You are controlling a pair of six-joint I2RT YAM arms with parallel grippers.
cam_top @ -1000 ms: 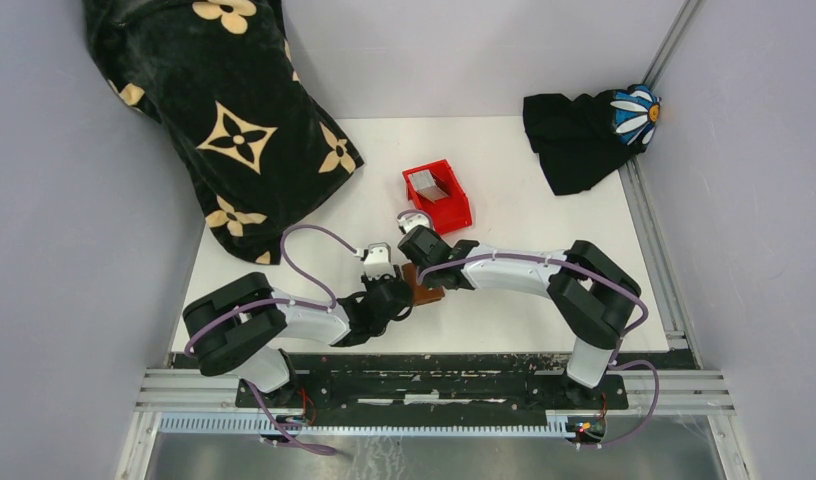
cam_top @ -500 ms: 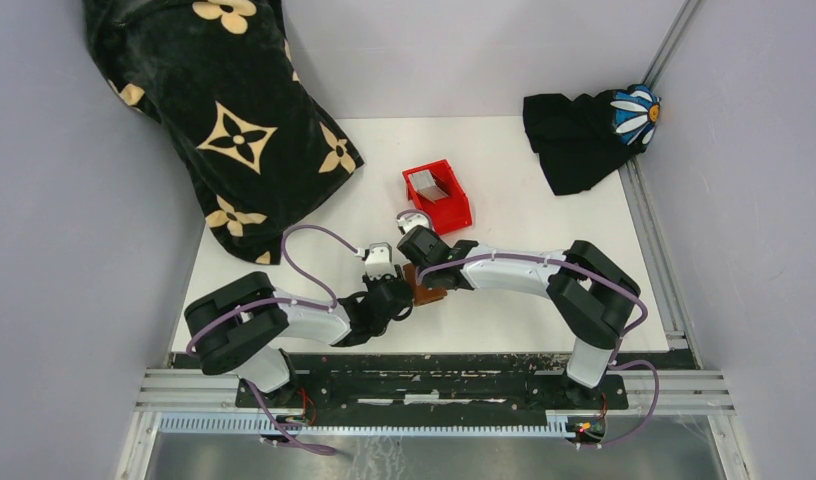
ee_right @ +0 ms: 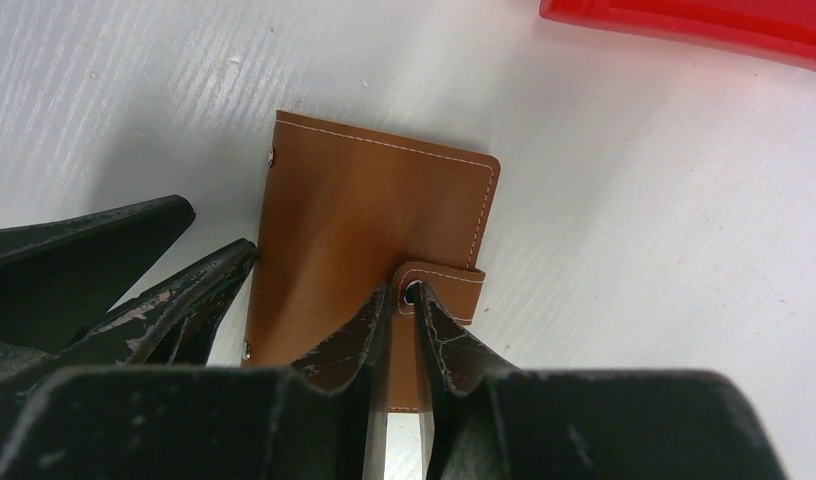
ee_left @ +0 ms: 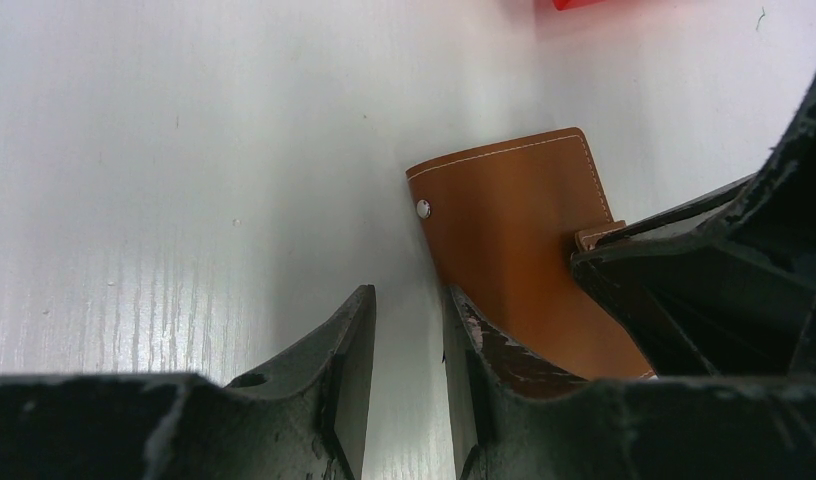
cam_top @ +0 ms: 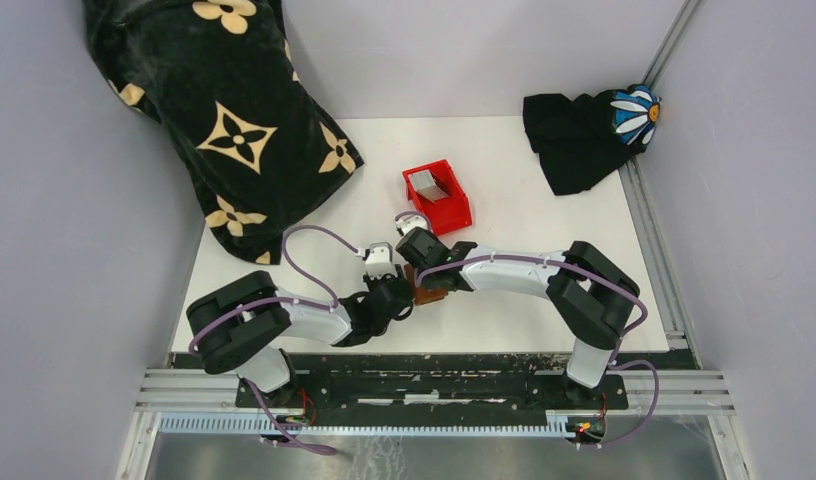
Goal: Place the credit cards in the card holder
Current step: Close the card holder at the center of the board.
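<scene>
The card holder [ee_right: 364, 200] lies flat and folded on the white table [cam_top: 544, 220], a little nearer the arms than the red bin [cam_top: 454, 213] and apart from it; both claws crowd in over it from the near side. The right gripper [ee_right: 404, 292] has its two tips set close on either side of the snap on the tab [ee_right: 449, 276], where the strap wraps over the wallet's edge; the gap between the tips is narrow, and from here I cannot tell whether they pinch the tab or merely stand at it. The left gripper [ee_left: 408, 300] sits low at the wallet's other side, its jaws a little apart with only bare table showing between them, so it grasps nothing; one of its fingers [ee_left: 474, 345] lies against the edge of the leather. Grey credit cards rest inside the red bin, leaning against a wall. A black cloth with cream flowers [cam_top: 224, 120] droops over the far left corner; a second dark cloth with a daisy patch [cam_top: 584, 135] lies at the far right.
</scene>
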